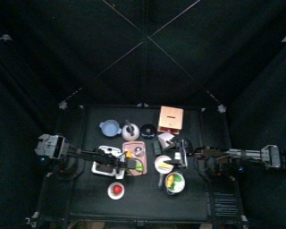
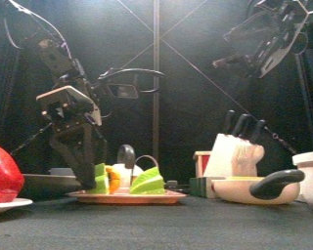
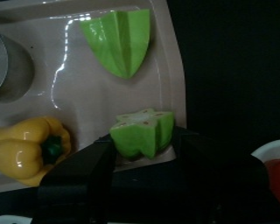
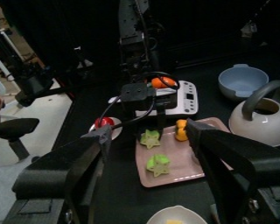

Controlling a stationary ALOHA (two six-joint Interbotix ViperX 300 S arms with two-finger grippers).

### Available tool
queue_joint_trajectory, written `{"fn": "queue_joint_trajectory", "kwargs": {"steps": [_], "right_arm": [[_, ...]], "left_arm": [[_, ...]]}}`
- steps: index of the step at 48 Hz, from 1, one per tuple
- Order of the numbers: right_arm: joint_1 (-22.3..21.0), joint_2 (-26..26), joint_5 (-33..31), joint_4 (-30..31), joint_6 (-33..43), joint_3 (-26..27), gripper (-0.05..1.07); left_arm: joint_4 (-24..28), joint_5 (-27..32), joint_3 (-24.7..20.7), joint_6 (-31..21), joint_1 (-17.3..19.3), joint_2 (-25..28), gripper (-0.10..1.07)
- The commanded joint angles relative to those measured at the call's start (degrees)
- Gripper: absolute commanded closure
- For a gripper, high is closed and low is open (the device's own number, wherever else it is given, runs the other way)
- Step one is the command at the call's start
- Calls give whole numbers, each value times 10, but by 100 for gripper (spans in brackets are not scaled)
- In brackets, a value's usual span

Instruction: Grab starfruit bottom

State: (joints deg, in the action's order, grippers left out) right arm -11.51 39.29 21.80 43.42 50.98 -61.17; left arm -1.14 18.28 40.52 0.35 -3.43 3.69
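Left hand (image 3: 140, 166) astride starfruit (image 3: 143, 133), pink tray (image 3: 95, 87), no legible writing

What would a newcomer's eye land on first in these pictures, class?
Probably the two bright green star-ridged toy starfruit pieces on the pale pink tray, one sitting right between the left end effector jaws, the other farther along the tray. Beside them lies a glossy yellow toy bell pepper. In the front view, a shiny red toy fruit sits on a white plate at the table's left edge.
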Motion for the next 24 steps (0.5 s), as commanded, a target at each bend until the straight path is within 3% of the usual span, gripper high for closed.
{"fn": "queue_joint_trajectory", "kwargs": {"steps": [1,24], "right_arm": [[-2,2,4,-2,0,6,4],[-2,2,4,-3,3,6,4]], "left_arm": [[2,4,-12,0,2,-16,28],[11,9,-17,1,0,-21,28]]}}
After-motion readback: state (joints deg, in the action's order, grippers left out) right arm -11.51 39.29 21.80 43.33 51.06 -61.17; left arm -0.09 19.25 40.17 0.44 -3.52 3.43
